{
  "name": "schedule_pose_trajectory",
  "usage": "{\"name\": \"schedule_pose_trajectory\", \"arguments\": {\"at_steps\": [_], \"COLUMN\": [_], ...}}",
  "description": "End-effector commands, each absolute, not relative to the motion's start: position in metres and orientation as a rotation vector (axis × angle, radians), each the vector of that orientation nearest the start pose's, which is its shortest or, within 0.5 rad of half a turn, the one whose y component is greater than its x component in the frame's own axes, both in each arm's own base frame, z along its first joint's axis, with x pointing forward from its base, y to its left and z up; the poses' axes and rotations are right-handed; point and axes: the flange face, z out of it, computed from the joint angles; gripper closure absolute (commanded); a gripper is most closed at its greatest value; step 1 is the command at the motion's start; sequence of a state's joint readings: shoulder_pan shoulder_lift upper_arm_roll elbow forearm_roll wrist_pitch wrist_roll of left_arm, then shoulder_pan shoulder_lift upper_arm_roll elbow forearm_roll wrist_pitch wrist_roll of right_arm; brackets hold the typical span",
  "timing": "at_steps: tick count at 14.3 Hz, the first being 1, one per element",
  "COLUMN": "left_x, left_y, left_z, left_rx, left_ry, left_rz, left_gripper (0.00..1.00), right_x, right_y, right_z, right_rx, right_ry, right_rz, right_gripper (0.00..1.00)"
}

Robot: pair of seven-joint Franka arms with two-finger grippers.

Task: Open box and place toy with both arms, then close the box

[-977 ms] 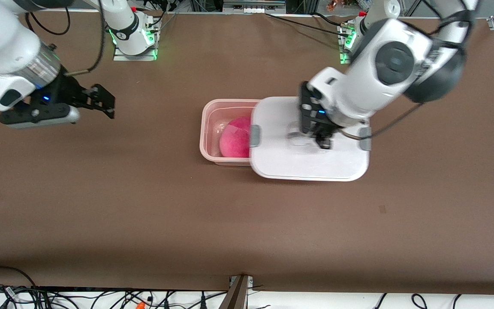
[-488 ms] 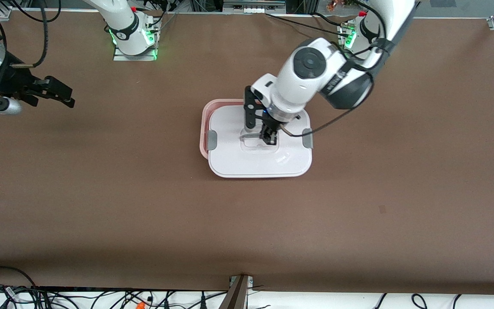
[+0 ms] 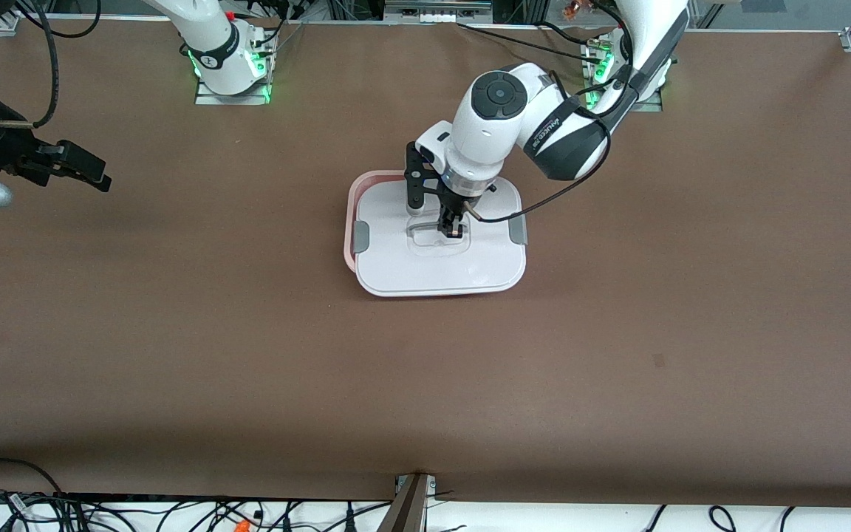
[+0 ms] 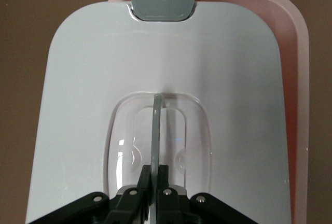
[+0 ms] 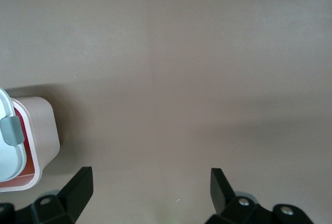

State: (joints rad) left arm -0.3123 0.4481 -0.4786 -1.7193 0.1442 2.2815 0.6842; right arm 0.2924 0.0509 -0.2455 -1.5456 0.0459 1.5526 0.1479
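The left hand (image 3: 450,230) is clamped on the grey handle (image 4: 155,130) of the white lid (image 3: 396,266) over the pale pink translucent plastic box (image 3: 350,214), while the right hand (image 3: 89,171), fingers apart, waits well apart over the brown desk (image 3: 248,355).

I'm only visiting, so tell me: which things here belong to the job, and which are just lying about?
Part of the job:
- box
- lid, held by its handle
- left tool, gripping that handle
- right tool, open, waiting

Lying about:
- cables past the table's edge

Only lettering: small white brand print on left arm's black wrist band (image 3: 548,131), too small to read. Nothing legible on box, lid or table.
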Motion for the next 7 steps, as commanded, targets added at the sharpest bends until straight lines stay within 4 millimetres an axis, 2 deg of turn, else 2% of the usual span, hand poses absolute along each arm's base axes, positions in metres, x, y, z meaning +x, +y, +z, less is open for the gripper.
{"name": "schedule_pose_trajectory", "arguments": {"at_steps": [1, 5, 7], "left_x": [0.4809, 0.4799, 0.4868], "left_y": [-0.4516, -0.4527, -0.4464], "left_z": [0.3664, 0.3664, 0.3663], "left_rx": [-2.327, -2.321, -2.301], "left_ry": [2.185, 2.189, 2.192], "left_rz": [-0.268, -0.288, -0.300], "left_gripper": [1.00, 1.00, 1.00], "right_x": [0.5667, 0.5686, 0.5706], "right_y": [0.0363, 0.0318, 0.0334], "right_z": [0.6095, 0.6063, 0.6067], "right_rx": [-3.097, -3.106, -3.108], "right_ry": [0.173, 0.193, 0.189], "right_rz": [0.075, 0.088, 0.066], "right_gripper": [0.00, 0.00, 0.00]}}
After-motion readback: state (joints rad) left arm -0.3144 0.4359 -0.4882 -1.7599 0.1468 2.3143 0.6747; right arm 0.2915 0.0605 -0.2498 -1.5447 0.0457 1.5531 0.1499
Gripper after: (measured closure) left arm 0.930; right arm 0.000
